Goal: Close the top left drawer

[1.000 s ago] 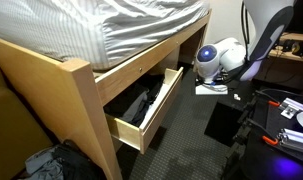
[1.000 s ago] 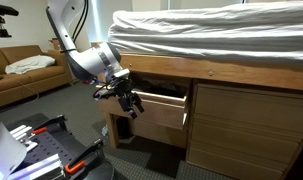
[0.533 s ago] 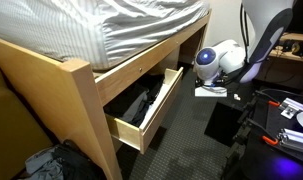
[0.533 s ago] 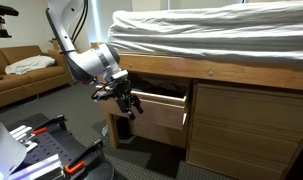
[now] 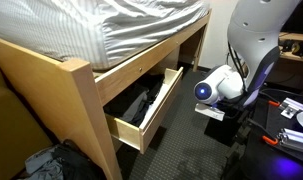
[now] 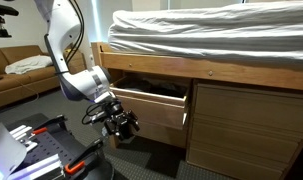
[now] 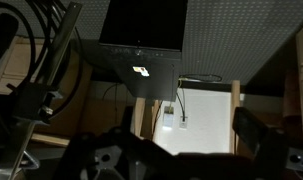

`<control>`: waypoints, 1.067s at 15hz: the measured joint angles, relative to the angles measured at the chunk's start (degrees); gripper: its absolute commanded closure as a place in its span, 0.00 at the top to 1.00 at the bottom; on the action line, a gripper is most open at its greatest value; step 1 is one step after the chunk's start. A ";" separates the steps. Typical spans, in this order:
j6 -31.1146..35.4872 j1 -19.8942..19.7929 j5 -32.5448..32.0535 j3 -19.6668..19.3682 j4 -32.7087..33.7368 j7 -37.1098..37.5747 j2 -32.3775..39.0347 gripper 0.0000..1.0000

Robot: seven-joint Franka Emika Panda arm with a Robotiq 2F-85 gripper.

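The top left drawer [image 5: 157, 108] [image 6: 152, 108] stands pulled well out from the light-wood bed frame [image 5: 86, 110], under the striped mattress [image 5: 111, 30]; dark items [image 5: 139, 106] lie inside it. In an exterior view the pincer [image 6: 121, 125] hangs low, just beside the drawer front's lower near corner and seemingly not touching it. The wrist view is dim, but its dark fingers [image 7: 259, 142] appear spread apart with nothing between them, above grey carpet [image 7: 246, 35]
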 measured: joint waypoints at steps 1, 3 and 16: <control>-3.11 0.68 3.96 0.75 3.24 -0.59 1.98 1.00; -7.76 1.19 7.34 2.21 9.62 -1.06 5.15 1.00; -6.64 3.65 7.53 7.30 11.86 -1.08 2.87 1.00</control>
